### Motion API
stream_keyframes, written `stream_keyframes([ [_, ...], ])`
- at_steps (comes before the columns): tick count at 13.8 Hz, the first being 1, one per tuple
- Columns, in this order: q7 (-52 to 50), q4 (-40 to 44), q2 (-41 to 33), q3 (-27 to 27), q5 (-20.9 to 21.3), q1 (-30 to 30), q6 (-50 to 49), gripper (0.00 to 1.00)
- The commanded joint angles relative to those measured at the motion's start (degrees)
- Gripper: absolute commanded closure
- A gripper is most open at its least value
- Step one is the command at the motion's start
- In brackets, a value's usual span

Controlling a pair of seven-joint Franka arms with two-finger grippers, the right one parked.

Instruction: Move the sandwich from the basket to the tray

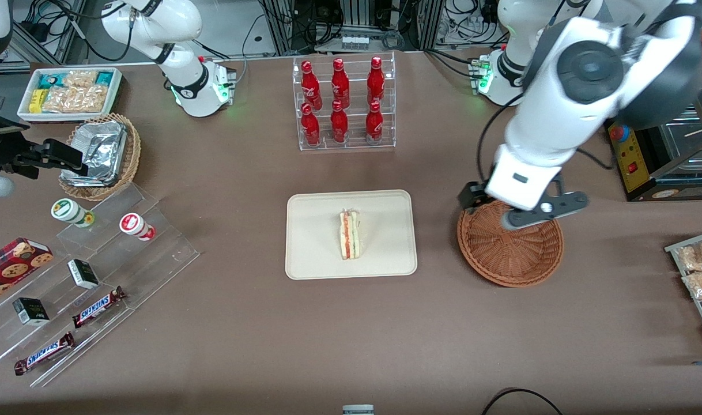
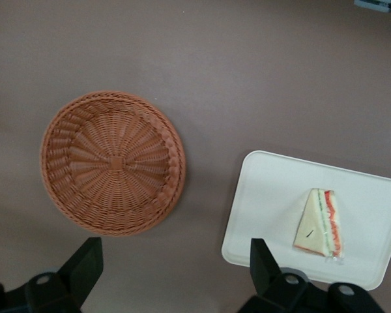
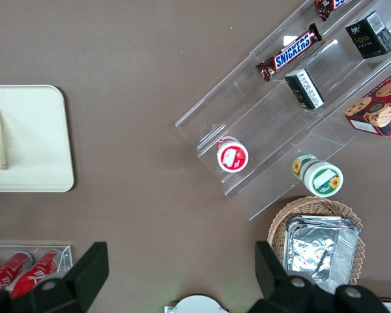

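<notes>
Cream tray (image 1: 319, 253) holds my sandwich (image 1: 349, 234); end effector (image 2: 176, 264) hangs wide, apparently above the emptied wicker basket (image 1: 509, 262).

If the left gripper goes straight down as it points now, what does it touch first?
Probably bare table, between the empty basket and the tray holding the sandwich. The open gripper hangs above; depth is uncertain.

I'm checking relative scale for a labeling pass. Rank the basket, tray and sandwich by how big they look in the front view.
1. Tray, the largest.
2. Basket, clearly smaller in footprint.
3. Sandwich, by far the smallest, lying on the tray.

The gripper hangs above the basket, jaws open and empty.
</notes>
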Motion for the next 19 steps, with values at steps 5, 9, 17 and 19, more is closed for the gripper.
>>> stream_keyframes([
  [5, 22.23, -6.47, -9.56, 18.79, -6.48, -4.91, -4.18, 0.01],
  [9, 34.71, -8.59, -12.99, 27.69, -8.93, -6.16, -5.67, 0.01],
  [17, 37.38, -9.64, -15.11, 29.56, -5.16, -6.34, -5.94, 0.01],
  [19, 37.03, -9.03, -14.76, 29.56, -5.25, -6.16, -5.94, 0.01],
])
